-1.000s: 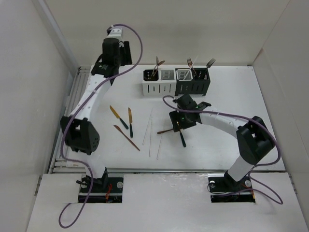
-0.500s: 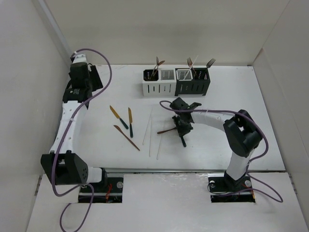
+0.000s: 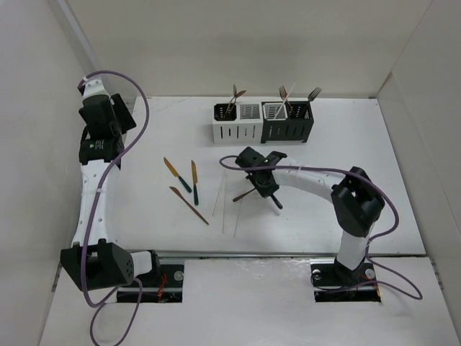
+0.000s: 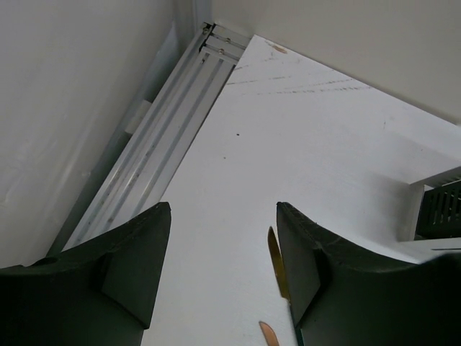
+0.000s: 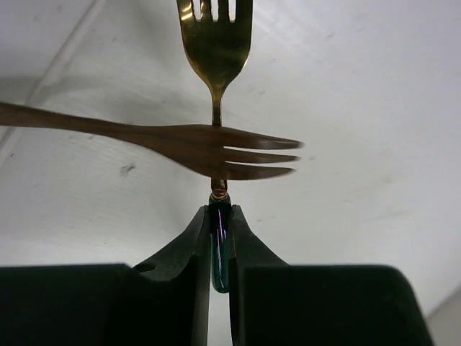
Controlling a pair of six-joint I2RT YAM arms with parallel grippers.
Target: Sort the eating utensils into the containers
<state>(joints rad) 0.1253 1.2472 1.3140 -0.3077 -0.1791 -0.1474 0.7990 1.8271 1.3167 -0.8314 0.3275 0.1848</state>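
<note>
My right gripper (image 3: 263, 182) (image 5: 220, 223) is shut on the dark green handle of a gold fork (image 5: 215, 43) (image 3: 275, 201) at mid-table. A copper fork (image 5: 180, 140) (image 3: 243, 194) lies crosswise just beyond the fingertips, over the gold fork's neck. Two dark-handled gold knives (image 3: 176, 174) (image 3: 194, 182), a copper knife (image 3: 189, 205) and white chopsticks (image 3: 220, 189) lie to the left. The white containers (image 3: 236, 131) and black containers (image 3: 288, 130) stand at the back, with forks and a chopstick upright in them. My left gripper (image 3: 114, 119) (image 4: 222, 209) hangs open and empty by the left wall, left of the gold knives.
A metal rail (image 4: 155, 137) runs along the table's left edge, close to the left arm. White walls enclose the table on three sides. Purple cables (image 3: 302, 170) loop over both arms. A container corner (image 4: 436, 213) shows at the right of the left wrist view.
My right gripper has shut on the gold fork's handle and barely moved. The left arm has swung from the back toward the left wall.
</note>
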